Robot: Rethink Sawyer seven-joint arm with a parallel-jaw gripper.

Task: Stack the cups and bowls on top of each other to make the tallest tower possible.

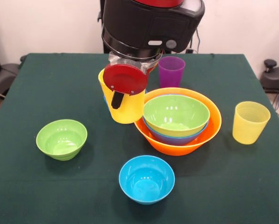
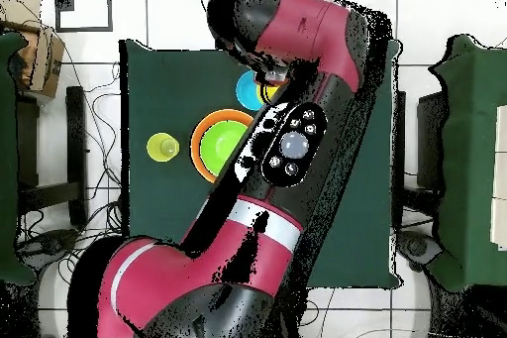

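My gripper [image 1: 118,99] is shut on the opaque yellow cup [image 1: 130,108] and holds it tilted, just left of the tower and close to its rim. One black finger [image 1: 117,100] lies on the cup's outer wall. The tower is the orange bowl [image 1: 209,133] with the large blue bowl [image 1: 176,138] and the medium green bowl [image 1: 176,114] nested in it. The purple cup [image 1: 171,71] stands behind it. The ribbed pale yellow cup [image 1: 250,122] stands to the right. A small green bowl [image 1: 61,139] sits at the left and a small blue bowl [image 1: 146,179] in front. The other small blue bowl is hidden.
The green table [image 1: 46,79] runs on past the small blue bowl at the front. In the overhead view the arm [image 2: 287,146] covers much of the table; the orange bowl [image 2: 201,136], the pale yellow cup [image 2: 162,146] and a blue bowl [image 2: 248,88] show beside it.
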